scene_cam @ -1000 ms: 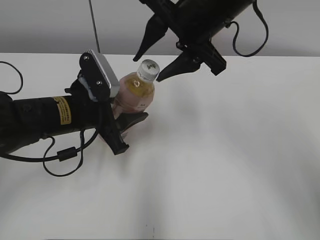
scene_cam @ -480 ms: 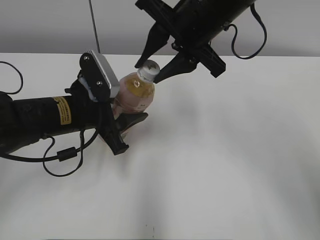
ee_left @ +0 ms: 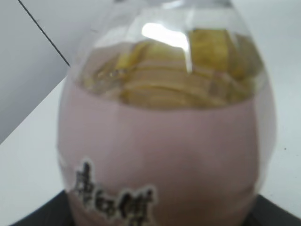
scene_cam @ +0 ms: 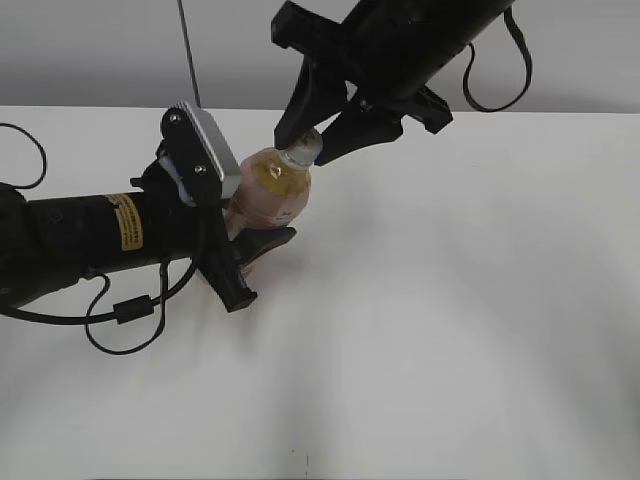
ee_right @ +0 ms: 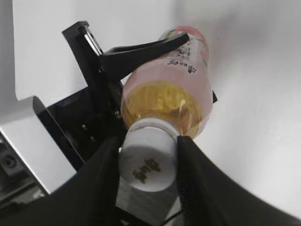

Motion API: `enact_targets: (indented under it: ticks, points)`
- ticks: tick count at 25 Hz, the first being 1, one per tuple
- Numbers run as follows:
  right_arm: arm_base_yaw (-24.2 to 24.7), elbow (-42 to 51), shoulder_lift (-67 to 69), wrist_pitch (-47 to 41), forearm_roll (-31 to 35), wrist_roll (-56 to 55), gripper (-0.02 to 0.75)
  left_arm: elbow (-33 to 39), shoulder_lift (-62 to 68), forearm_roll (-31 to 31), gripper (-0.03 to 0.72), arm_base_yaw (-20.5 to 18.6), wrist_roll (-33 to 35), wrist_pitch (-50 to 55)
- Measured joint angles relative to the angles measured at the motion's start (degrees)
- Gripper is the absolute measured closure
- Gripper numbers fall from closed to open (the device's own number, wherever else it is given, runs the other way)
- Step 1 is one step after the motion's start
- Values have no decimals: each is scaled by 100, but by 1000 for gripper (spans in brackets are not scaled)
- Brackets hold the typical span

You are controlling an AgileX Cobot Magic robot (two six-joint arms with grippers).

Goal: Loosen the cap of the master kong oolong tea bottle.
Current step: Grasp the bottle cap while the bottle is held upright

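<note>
The master kong oolong tea bottle (scene_cam: pixel 268 192) has amber tea and a pink label and leans to the right. My left gripper (scene_cam: pixel 262 215) is shut on its pink body. The body fills the left wrist view (ee_left: pixel 164 141). In the right wrist view, a left finger (ee_right: pixel 141 52) lies along the bottle (ee_right: pixel 164 99). The white cap (ee_right: pixel 148 162) has a dark mark on top. My right gripper (ee_right: pixel 149 141) is shut on it, with one finger pressed on each side. In the exterior view the right gripper (scene_cam: pixel 305 148) covers only the edges of the cap (scene_cam: pixel 303 153).
The white table (scene_cam: pixel 450 300) stretches to the right and front of the bottle. The left arm's black body and cable (scene_cam: pixel 120 310) lie across the left side. A grey wall stands behind the table.
My right gripper has come down from just above the cap and closed its open fingers onto it. The left gripper and the bottle have stayed in place.
</note>
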State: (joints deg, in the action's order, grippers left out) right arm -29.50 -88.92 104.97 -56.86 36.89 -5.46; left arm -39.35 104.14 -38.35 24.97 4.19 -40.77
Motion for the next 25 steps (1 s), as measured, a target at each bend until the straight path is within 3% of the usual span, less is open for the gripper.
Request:
enact_targets:
  ticks: [25]
  points:
    - [-11, -10, 0, 80, -152, 10721, 458, 0, 0, -10, 300, 0, 20, 41]
